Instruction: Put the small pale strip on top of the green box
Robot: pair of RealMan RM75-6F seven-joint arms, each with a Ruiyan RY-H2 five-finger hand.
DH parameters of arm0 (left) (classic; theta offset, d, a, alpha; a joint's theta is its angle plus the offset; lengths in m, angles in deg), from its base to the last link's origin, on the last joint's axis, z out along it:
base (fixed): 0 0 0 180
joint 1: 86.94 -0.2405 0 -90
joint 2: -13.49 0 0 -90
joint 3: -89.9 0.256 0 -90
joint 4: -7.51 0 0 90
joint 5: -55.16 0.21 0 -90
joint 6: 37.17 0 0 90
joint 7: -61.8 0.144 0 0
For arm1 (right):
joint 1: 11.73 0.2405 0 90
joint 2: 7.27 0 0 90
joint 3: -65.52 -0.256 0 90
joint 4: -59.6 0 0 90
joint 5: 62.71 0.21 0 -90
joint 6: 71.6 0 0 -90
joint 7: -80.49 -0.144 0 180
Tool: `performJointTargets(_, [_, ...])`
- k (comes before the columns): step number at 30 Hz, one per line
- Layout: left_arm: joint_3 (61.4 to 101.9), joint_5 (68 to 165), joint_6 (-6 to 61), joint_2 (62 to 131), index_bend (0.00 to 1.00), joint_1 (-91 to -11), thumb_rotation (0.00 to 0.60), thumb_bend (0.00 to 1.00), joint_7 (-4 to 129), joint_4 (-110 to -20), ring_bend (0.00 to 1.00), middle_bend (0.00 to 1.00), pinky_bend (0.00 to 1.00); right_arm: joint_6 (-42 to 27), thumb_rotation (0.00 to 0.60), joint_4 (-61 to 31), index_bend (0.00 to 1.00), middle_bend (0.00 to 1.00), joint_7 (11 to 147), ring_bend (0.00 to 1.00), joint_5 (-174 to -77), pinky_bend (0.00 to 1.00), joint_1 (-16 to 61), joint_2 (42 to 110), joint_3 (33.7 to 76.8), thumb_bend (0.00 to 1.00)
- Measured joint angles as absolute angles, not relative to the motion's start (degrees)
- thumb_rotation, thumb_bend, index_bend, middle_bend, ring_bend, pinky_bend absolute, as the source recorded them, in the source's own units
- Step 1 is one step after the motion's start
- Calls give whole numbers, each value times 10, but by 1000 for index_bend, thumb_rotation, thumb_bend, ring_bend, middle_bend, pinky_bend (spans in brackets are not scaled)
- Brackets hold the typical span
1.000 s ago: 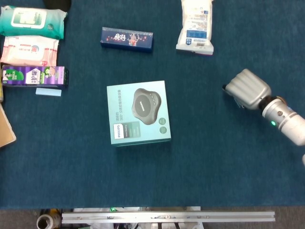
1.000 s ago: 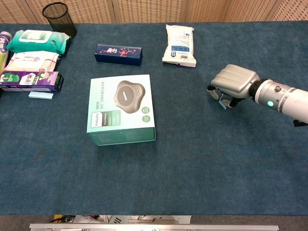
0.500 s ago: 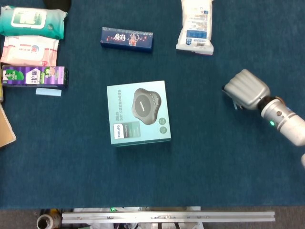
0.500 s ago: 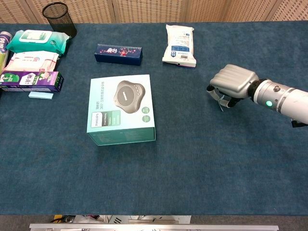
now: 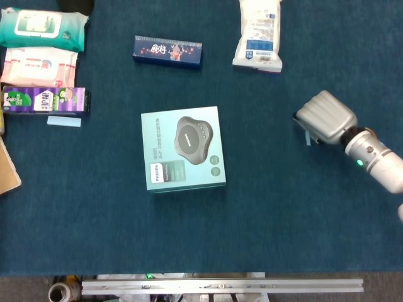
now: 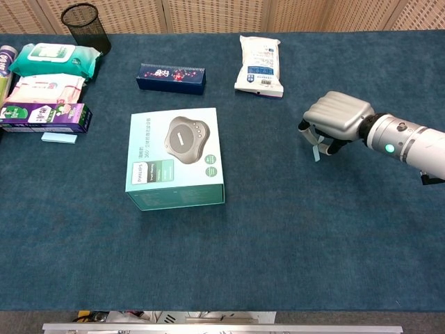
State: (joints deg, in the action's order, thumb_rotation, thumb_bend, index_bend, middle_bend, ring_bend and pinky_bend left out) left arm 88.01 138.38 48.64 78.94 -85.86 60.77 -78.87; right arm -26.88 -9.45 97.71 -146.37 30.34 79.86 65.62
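The right robot hand (image 6: 332, 124) is pinching the small pale strip (image 6: 315, 147) (hanging below its fingers), well apart from the green box (image 6: 175, 158) lying on the table (image 6: 292, 229).

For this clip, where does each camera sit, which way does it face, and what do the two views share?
Head view: sits high above the table, looking almost straight down on the green box; only the right hand and its forearm show, at right.
Chest view: sits lower at the table's near edge, looking forward and down across it to the mesh bin and the wall panels; the right hand shows, holding the small pale strip.
Shared: green box, right hand, strip, navy box, white pouch, wipes packs.
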Motion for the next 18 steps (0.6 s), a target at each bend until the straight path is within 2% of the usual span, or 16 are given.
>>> performJointTargets(4, [881,1385,487,787,75,-859,600,322,612,-795,149,182,71,-263,600,-132,624,952,957,1000,-1461,1000,305,783,647,328])
performJointTargets(10, [882,1390,490,785,75,-859,600,322,617,-803,150,182,71,-271,600,-240,624,952,921,1000,-1445,1000,318,730,623,329])
performJointTargets(18, [885,1398,499,782,75,-863,600,323,620,-813,149,182,71,-306,600,-357,624,952,877,1000,-1386,1000,347,671,580,328])
